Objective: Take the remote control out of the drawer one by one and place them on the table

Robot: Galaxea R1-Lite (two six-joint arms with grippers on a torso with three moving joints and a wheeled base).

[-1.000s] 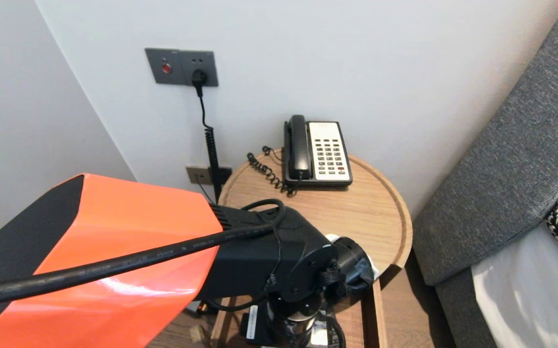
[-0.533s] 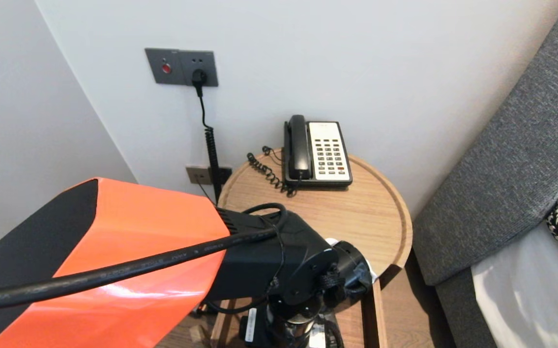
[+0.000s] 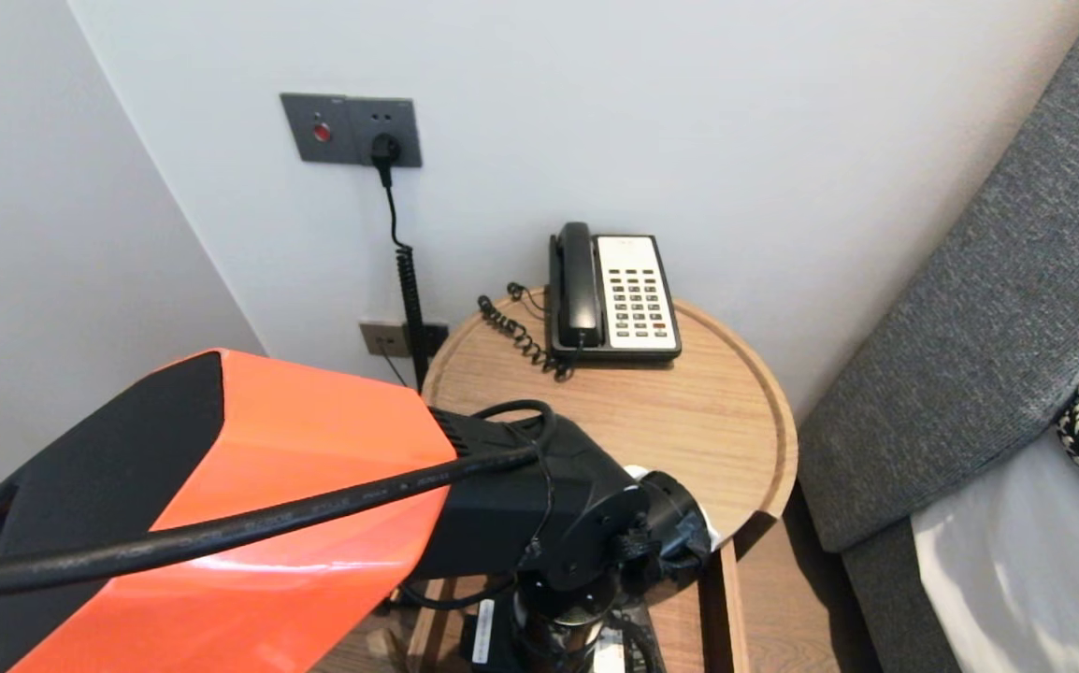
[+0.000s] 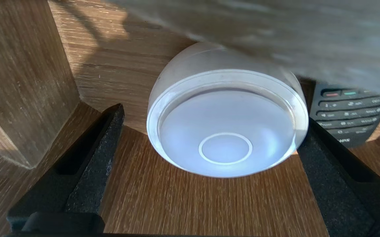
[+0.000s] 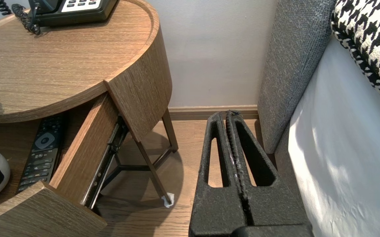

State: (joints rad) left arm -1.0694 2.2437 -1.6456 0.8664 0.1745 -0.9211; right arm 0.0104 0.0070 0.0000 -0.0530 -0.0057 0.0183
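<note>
white dome (image 4: 226, 131), maybe a lamp, sits inside the open left hand (image 4: 213, 117), telephone (image 3: 614, 294) at twelve o'clock; right hand (image 5: 230, 115) closed.

Dome (image 4: 226, 125) in drawer (image 4: 193, 204) — remote (image 4: 348, 115) beside; telephone (image 3: 614, 292) on tabletop (image 3: 689, 421).

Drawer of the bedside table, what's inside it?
A white round object sits between the jaws of the open left gripper, with a black remote beside it. The tabletop hides the back of the drawer.
</note>
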